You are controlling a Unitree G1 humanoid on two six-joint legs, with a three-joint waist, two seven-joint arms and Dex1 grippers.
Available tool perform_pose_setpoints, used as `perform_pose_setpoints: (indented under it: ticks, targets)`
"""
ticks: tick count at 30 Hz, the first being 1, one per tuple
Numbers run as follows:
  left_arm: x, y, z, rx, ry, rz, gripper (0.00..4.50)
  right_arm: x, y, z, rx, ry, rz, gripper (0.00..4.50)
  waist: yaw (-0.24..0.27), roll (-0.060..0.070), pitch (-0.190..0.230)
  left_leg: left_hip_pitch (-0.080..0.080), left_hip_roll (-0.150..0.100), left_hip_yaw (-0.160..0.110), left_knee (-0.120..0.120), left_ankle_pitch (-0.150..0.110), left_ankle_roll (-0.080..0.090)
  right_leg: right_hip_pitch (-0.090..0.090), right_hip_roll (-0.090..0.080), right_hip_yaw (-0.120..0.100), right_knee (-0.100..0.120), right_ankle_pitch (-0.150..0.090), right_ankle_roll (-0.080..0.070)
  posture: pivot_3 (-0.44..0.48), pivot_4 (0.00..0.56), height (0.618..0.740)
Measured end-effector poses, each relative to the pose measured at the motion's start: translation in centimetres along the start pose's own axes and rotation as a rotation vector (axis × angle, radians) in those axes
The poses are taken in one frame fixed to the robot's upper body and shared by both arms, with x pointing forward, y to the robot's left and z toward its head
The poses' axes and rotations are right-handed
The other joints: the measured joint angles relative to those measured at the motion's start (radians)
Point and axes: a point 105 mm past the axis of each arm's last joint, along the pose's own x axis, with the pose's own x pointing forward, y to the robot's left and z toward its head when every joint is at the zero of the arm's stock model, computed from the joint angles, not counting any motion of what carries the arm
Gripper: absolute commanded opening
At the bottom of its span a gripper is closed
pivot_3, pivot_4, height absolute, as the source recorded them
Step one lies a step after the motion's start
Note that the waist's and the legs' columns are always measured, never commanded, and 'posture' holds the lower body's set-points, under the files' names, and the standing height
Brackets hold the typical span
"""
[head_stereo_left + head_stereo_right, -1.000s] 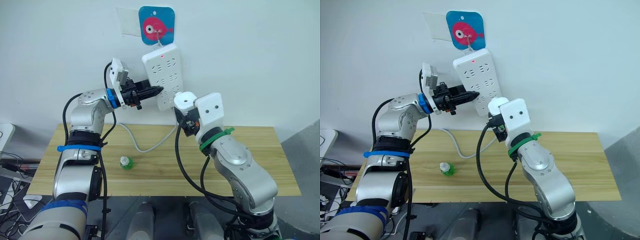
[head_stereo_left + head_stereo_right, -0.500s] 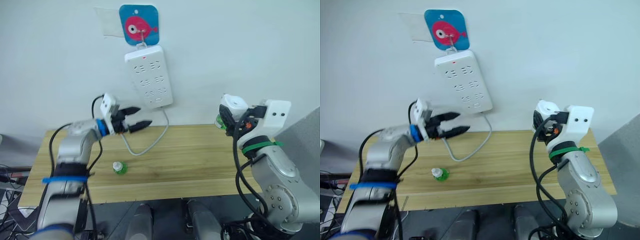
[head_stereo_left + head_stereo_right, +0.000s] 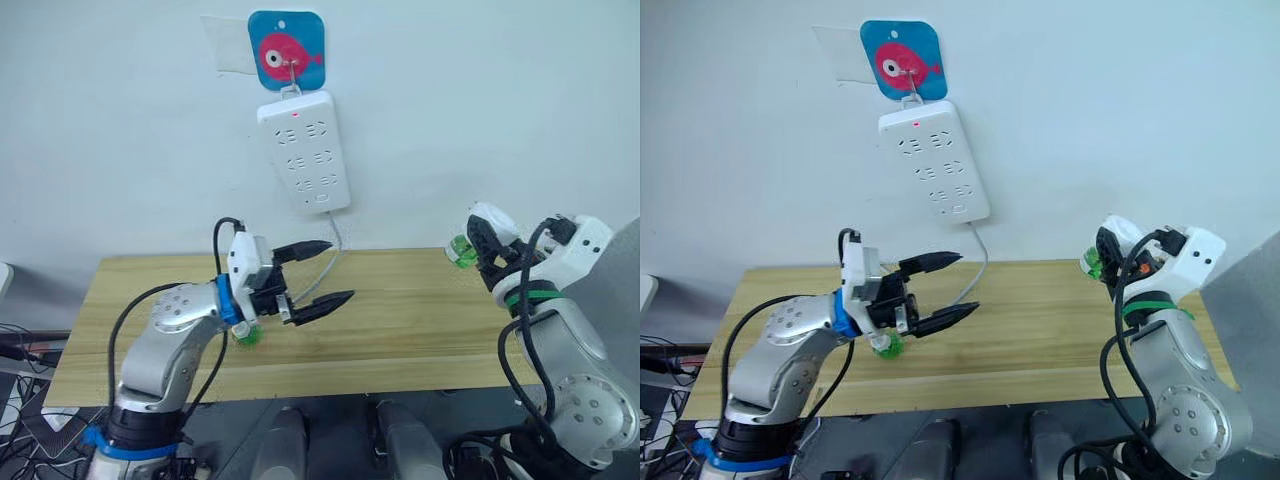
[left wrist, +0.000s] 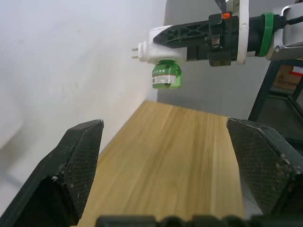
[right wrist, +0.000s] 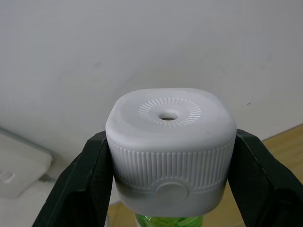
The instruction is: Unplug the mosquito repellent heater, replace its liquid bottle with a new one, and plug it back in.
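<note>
Nearest, at the left, the left tool [image 3: 312,272] is held level, well above the wooden surface [image 3: 420,330] with its two black fingers spread wide and nothing between them. Below it on the surface lies a small green bottle [image 3: 245,334], partly hidden behind the wrist; this looks to be the new refill, though whether it stands or lies on its side is hard to tell.

Further right, above the surface's right end, the right tool [image 3: 487,245] is clamped on the mosquito repellent heater [image 5: 170,142], a finger pressed against each side of the white body. The heater is held in the air, well apart from the wall, its vent hole facing the wrist camera and its two prongs free. Its own green liquid bottle [image 4: 166,76] is screwed in underneath; how much liquid it holds cannot be judged.

Farthest, on the wall, the white power strip [image 3: 303,150] hangs from a hook under a blue fish sticker [image 3: 288,50], its sockets unoccupied and its cord [image 3: 325,270] trailing down to the surface.

The unplugging seems done; the step in hand is the bottle swap. Next, probably, the free left tool must grip the old bottle and twist it out while the right holds the heater steady.
</note>
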Motion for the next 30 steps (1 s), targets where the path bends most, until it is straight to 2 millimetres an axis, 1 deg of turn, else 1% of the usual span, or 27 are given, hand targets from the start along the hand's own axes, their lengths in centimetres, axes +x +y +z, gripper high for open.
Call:
perform_pose_setpoints:
  ticks: [2,6,8,11,13,19,25,30]
  targets:
    - [1.0,0.2,0.1,0.026,-0.018,-0.003,4.48,0.1,0.8,0.0,0.092,-0.001,0.024,2.93,-0.004,0.0,0.0,0.0,0.001,0.0,0.0,0.0,0.0,0.0,0.003,0.001,0.0,0.0,0.0,0.115,0.241,0.74]
    - [2.2,0.3,-0.6,0.046,-0.026,-0.007,4.48,0.2,1.9,0.3,0.292,-0.013,0.047,2.93,-0.011,0.0,0.0,0.0,0.002,0.0,-0.001,0.0,0.0,-0.001,0.003,0.001,0.0,0.0,0.0,0.119,0.249,0.74]
    - [3.2,0.2,-0.7,0.066,-0.042,-0.018,4.48,0.4,2.6,0.2,0.393,0.004,0.074,2.93,-0.011,0.0,0.0,0.0,0.002,0.0,-0.001,0.0,0.0,-0.001,0.005,0.001,0.0,0.0,0.0,0.12,0.252,0.74]
    - [4.3,0.1,-0.7,0.091,-0.07,-0.017,4.48,0.5,3.3,0.3,0.478,0.012,0.086,2.93,-0.011,0.0,0.0,0.0,0.001,0.001,0.0,0.0,0.0,0.0,0.005,0.002,0.0,0.0,0.0,0.12,0.253,0.74]
    - [4.8,0.3,-0.7,0.097,-0.08,-0.002,4.48,0.6,3.5,0.0,0.505,0.025,0.088,2.93,-0.011,0.0,0.0,0.0,0.001,0.001,0.0,0.0,0.0,0.0,0.005,0.002,0.0,0.0,0.0,0.118,0.259,0.74]
    - [5.9,0.3,-0.9,0.12,-0.104,0.023,4.48,0.2,3.3,-2.4,0.545,0.118,0.056,2.93,-0.011,0.0,0.0,0.0,0.002,0.0,-0.001,0.0,0.0,-0.001,0.005,0.003,0.0,0.0,0.0,0.119,0.261,0.74]
    - [7.2,0.3,-1.1,0.15,-0.128,0.015,4.48,-0.1,4.3,-3.0,0.611,0.15,0.081,2.93,-0.01,0.0,0.0,0.0,0.002,0.0,0.0,0.0,0.0,0.0,0.007,0.003,0.0,0.0,0.0,0.113,0.261,0.74]
    - [7.3,0.4,-1.5,0.16,-0.129,0.017,4.48,-0.2,4.2,-3.2,0.623,0.153,0.071,2.93,-0.01,0.0,0.0,0.0,0.002,0.0,0.0,0.0,0.0,0.0,0.007,0.003,0.0,0.0,0.0,0.11,0.262,0.74]
